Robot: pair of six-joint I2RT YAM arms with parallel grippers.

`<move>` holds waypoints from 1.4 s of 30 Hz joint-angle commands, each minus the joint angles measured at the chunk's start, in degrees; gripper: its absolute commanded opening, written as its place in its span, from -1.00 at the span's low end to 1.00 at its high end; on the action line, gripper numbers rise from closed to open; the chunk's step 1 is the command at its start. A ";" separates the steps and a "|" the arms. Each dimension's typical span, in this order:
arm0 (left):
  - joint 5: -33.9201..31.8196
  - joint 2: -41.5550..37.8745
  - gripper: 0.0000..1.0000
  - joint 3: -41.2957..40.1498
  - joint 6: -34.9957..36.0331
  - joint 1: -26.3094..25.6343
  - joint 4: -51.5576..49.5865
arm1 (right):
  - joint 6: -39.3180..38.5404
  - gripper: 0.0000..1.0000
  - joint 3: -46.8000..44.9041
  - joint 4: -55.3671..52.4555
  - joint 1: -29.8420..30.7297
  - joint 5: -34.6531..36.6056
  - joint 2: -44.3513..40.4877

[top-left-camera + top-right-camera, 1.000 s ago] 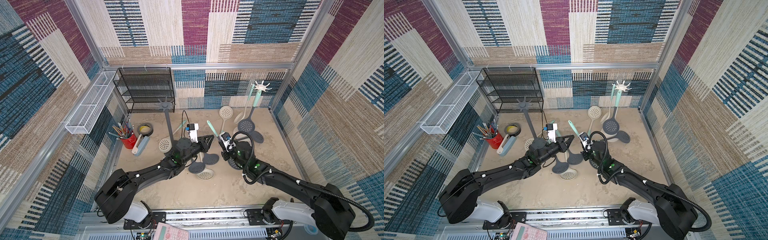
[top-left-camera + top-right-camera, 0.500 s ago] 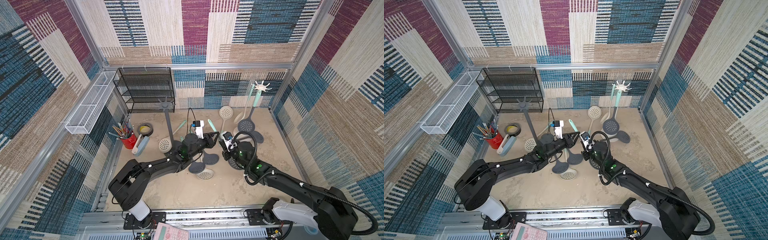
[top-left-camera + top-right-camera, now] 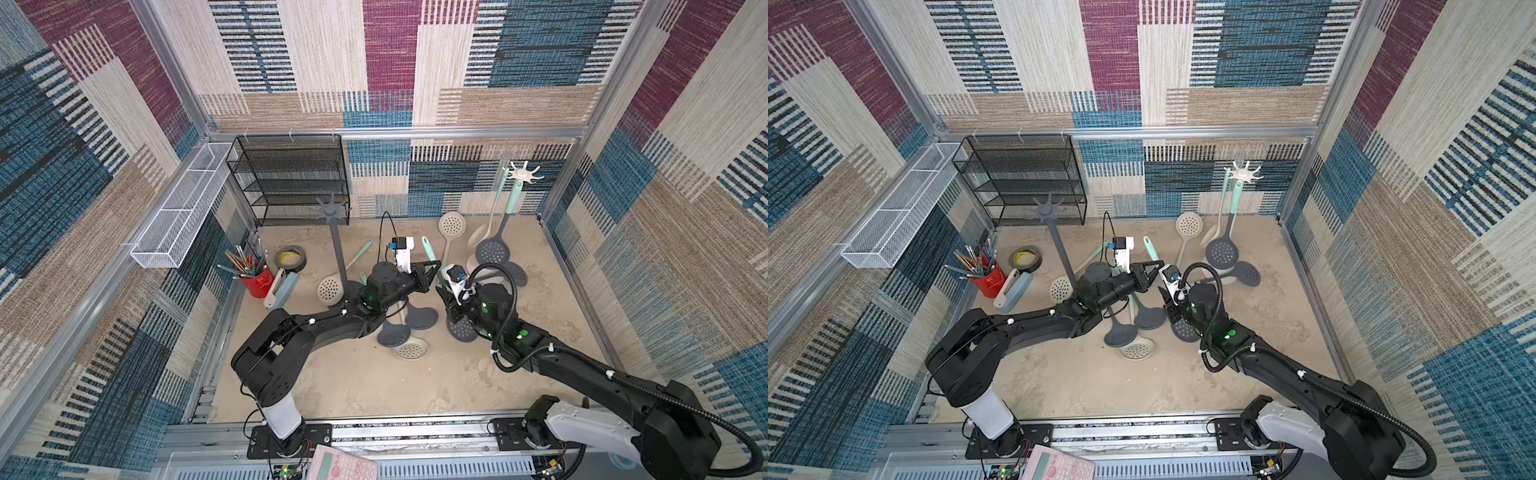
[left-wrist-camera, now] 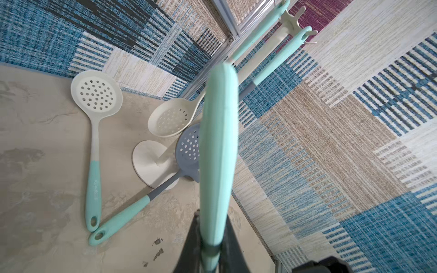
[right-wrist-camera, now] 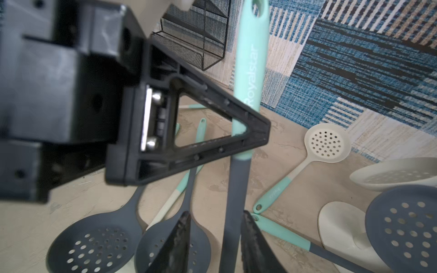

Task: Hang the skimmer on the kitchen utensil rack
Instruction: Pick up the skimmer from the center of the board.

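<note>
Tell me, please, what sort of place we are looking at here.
Probably a staged robot test cell: patterned walls on aluminium framing, two arms on a front rail, skimmers as props.

The left arm (image 3: 328, 324) and right arm (image 3: 582, 365) stretch forward and low, wrists nearly meeting. The left gripper (image 3: 432, 270) is clamped on the mint handle of a skimmer (image 4: 217, 141). The right gripper (image 5: 214, 219) faces it closely, its fingers (image 5: 175, 243) parted on either side of the grey shaft.
</note>
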 commanded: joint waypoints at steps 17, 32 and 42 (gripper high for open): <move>30.62 0.41 -1.00 0.01 -6.06 7.04 18.26 | -2.44 0.02 6.89 -9.51 -11.24 -36.53 -2.43; 33.82 0.79 -1.00 0.91 -9.16 6.97 22.31 | -1.84 -0.26 9.83 -10.92 -16.25 -51.06 3.90; 32.47 0.95 -0.91 0.99 -8.59 7.04 19.21 | -1.17 -1.00 8.75 -9.15 -16.25 -48.77 4.17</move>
